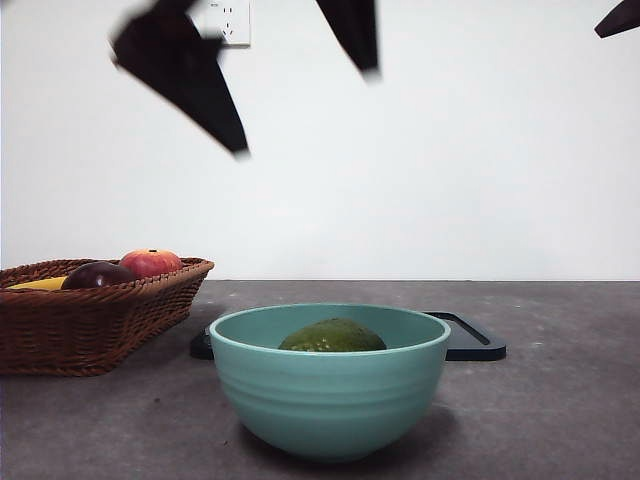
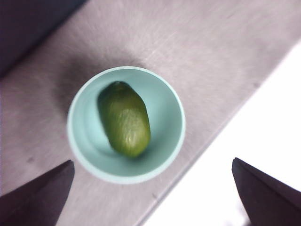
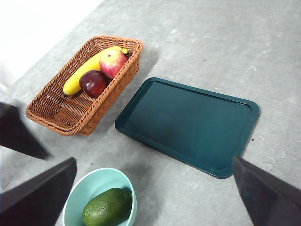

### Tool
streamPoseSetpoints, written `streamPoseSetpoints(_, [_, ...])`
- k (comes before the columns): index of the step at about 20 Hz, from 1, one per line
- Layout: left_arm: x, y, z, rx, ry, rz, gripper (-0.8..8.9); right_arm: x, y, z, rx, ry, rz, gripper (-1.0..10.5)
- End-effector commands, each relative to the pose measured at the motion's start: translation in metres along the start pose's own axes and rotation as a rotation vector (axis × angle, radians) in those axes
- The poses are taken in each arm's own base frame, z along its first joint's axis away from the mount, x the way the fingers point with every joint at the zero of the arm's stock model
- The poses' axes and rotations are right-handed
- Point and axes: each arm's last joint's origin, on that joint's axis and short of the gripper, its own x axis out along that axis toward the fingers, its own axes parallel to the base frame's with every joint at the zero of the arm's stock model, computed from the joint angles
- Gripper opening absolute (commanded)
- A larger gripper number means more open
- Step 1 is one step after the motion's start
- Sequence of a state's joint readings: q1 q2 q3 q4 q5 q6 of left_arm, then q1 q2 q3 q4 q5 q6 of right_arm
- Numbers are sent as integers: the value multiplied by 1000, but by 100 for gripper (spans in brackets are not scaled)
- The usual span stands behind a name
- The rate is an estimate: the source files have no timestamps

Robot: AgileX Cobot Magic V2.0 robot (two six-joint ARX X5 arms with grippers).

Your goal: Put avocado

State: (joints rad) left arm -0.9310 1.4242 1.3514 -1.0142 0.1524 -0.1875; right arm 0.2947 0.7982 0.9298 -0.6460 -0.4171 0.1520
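The dark green avocado (image 1: pixel 332 337) lies inside a teal bowl (image 1: pixel 330 400) at the front middle of the table. It also shows in the left wrist view (image 2: pixel 124 120) and the right wrist view (image 3: pixel 107 207). My left gripper (image 1: pixel 305 110) hangs high above the bowl (image 2: pixel 80 141), open and empty, clear of the fruit. My right gripper (image 3: pixel 154 160) is open and empty, held high; only a black tip (image 1: pixel 620 18) shows at the top right corner of the front view.
A wicker basket (image 1: pixel 90 330) at the left holds a red apple (image 1: pixel 150 262), a dark purple fruit (image 1: pixel 97 275) and a banana (image 3: pixel 87 70). A dark teal tray (image 3: pixel 188 125) lies flat behind the bowl (image 3: pixel 84 190). A white wall stands behind.
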Motion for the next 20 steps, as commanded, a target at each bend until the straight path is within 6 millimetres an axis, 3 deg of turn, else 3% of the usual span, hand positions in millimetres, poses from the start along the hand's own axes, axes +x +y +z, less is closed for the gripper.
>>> streamPoseSetpoints(1, [-31,-2,-5,53,-78,-4,557,-3,3,6,6,-25,11,592])
streamPoseSetpoints(7, [-110,6,-52,159,-268,23,557,-3,3,6,10,-25,11,592])
streamPoseSetpoints(11, [-144,7,-91,178,-427,25,556,-3,3,6,17,-25,11,592])
streamPoseSetpoints(15, [-149,11,-136,151,-634,-7,552,-3,3,6,18,-25,11,592])
streamPoseSetpoints(20, [-119,22,-182,99,-691,-15,552,-2,3,6,18,-25,10,592])
